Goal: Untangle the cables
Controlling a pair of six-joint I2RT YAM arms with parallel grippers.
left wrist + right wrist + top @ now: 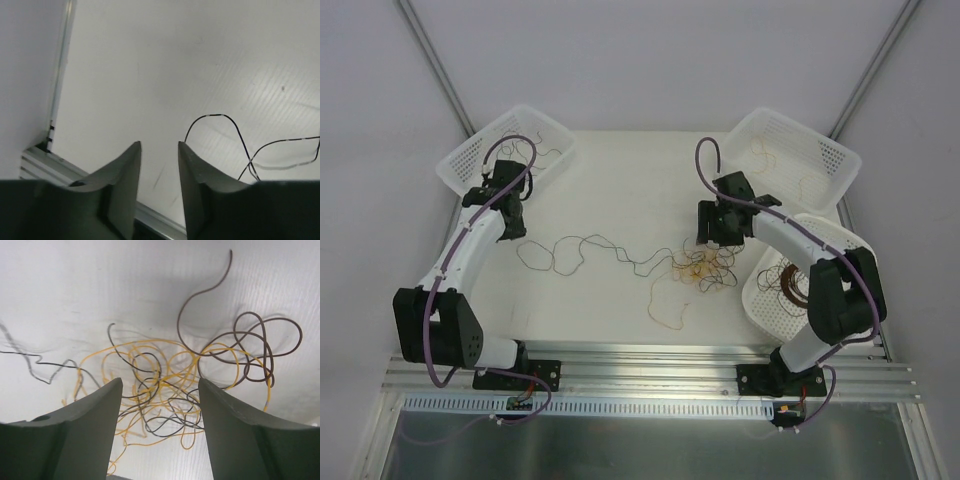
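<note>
Rightward, the cables (700,268) bunch, bare table (620,170) beyond them.

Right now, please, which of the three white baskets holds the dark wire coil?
The near-right basket, with the dark coil inside; the far-left basket and far-right basket have none.

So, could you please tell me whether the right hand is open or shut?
Open. The right hand shows its fingers wide apart above the tangled cables, clamping nothing.

**Open table in the middle, baskets at the edges**

Bare table (620,180) lies open between the arms. The cables (705,268) sprawl right of centre, one strand trailing left. The far-left basket (455,165), far-right basket (840,160) and near-right basket (757,290) wall the edges.
</note>
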